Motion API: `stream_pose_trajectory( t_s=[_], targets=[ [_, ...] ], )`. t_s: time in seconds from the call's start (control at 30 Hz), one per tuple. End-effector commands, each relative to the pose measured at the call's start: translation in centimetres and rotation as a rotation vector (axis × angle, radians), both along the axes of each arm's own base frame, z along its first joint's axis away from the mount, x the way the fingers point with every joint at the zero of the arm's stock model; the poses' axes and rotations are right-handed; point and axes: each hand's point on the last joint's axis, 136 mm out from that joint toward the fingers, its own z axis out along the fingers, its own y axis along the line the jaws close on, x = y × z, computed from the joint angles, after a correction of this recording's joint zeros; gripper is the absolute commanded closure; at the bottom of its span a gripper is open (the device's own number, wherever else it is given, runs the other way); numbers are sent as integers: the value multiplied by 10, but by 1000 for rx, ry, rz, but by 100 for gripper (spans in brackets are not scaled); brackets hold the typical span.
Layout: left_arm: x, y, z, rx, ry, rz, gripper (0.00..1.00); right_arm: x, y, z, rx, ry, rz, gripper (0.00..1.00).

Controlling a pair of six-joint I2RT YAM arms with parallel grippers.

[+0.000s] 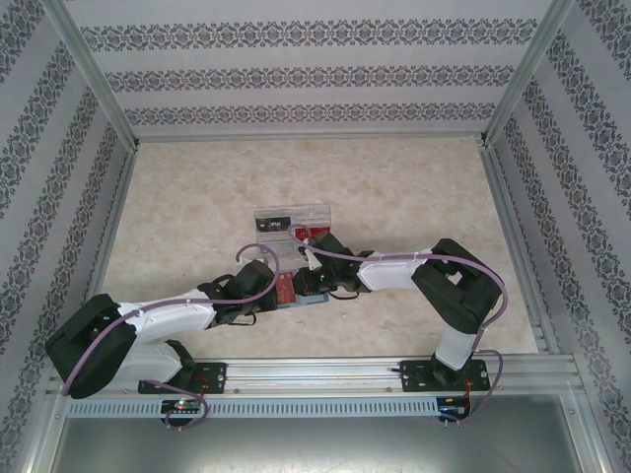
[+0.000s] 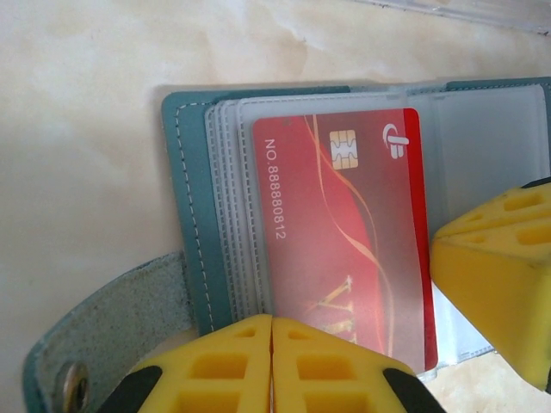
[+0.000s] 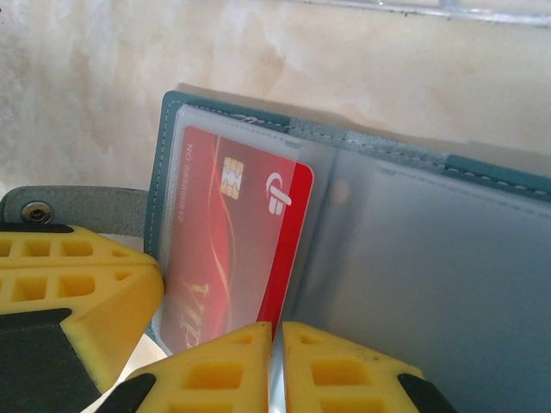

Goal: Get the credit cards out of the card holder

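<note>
Here the left claw (image 2: 273, 366) rests pressed together on the soft teal-blue bifold card holder (image 2: 185, 198); the right claw (image 3: 277, 366) is slightly open over its frosted plastic sleeve (image 3: 323, 215).

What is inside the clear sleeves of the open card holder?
One red card with a chip sits in the top sleeve of the card holder. Sleeves stacked underneath are covered, so their contents cannot be seen.

Top view, centre: the card holder (image 1: 301, 303) is mostly covered — details too small. Left wrist view: the red card (image 2: 344, 249) runs bottom-first behind the left gripper (image 2: 272, 322); the strap (image 2: 112, 318) is cut off lower left.
</note>
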Motion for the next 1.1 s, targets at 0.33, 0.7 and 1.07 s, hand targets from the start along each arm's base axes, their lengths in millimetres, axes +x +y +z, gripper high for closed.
stream_pose_trajectory(
  t_s=[0.33,0.7,1.07],
  targets=[
    [1,0,-4,-17,16,19,91,-3,17,6,53,22,23,87],
    [0,4,-4,2,20,28,92,-4,13,6,59,26,14,100],
    [-2,17,-9,59,37,68,100,2,-15,3,35,32,-43,100]
  ],
)
